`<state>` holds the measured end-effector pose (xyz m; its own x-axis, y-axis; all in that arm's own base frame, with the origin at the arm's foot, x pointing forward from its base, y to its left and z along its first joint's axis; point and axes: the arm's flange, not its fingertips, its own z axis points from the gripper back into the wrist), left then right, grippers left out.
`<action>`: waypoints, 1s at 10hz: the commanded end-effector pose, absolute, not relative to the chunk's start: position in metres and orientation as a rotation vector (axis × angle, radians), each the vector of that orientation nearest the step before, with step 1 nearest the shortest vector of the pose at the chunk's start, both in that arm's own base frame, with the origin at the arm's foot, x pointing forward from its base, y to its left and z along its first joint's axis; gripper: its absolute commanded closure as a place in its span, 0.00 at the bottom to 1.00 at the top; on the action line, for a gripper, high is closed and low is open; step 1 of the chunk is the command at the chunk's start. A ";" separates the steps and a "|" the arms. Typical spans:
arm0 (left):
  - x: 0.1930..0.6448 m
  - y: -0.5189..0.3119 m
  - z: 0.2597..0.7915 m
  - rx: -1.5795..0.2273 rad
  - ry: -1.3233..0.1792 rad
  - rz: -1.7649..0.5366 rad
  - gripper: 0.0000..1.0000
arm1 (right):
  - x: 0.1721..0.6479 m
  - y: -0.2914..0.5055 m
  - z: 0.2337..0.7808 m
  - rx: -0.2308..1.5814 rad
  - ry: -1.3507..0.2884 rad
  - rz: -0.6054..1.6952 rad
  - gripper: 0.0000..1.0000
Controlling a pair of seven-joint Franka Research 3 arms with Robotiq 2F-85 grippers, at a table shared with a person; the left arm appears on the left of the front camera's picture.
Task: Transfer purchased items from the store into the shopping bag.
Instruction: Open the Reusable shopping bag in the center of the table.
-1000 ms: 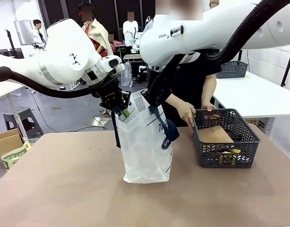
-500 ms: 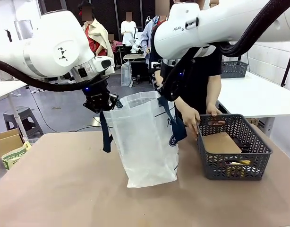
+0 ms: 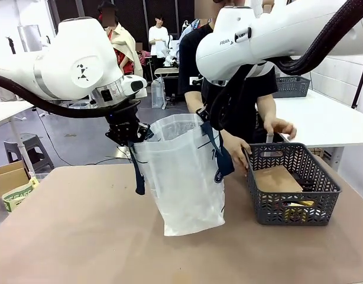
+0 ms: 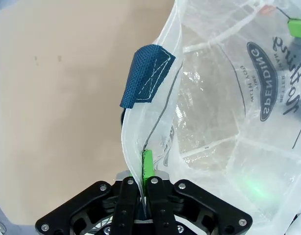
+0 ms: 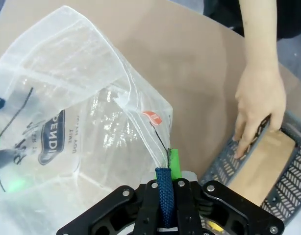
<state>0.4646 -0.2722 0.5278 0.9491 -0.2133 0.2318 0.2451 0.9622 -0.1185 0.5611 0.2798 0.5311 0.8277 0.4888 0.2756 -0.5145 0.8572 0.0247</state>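
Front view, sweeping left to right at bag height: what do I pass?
The left gripper on the bag's rim → shopping bag → person's hand → grey basket.

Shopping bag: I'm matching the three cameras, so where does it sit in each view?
Front view: shopping bag at centre, left of the basket.
Left wrist view: right half.
Right wrist view: left half.
Shared landmark: the bag's round navy logo.
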 end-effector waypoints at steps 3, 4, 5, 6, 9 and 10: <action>0.461 -0.287 0.529 -0.025 -0.230 -0.352 1.00 | 0.550 0.266 0.528 0.085 -0.309 0.556 1.00; 0.461 -0.291 0.529 0.023 -0.243 -0.401 1.00 | 0.544 0.261 0.526 0.096 -0.334 0.574 1.00; 0.458 -0.296 0.530 0.053 -0.259 -0.442 1.00 | 0.537 0.257 0.524 0.104 -0.358 0.598 1.00; 0.456 -0.299 0.531 0.089 -0.272 -0.467 1.00 | 0.529 0.254 0.520 0.103 -0.370 0.607 1.00; 0.459 -0.299 0.527 0.095 -0.271 -0.504 1.00 | 0.503 0.236 0.507 0.082 -0.410 0.610 1.00; 0.457 -0.305 0.521 0.073 -0.252 -0.522 1.00 | 0.501 0.233 0.505 0.092 -0.412 0.604 1.00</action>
<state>0.4540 -0.3004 0.5235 0.8474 -0.4788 0.2296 0.4552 0.8776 0.1503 0.5084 0.2472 0.5134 0.7585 0.5299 0.3793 -0.5514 0.8321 -0.0599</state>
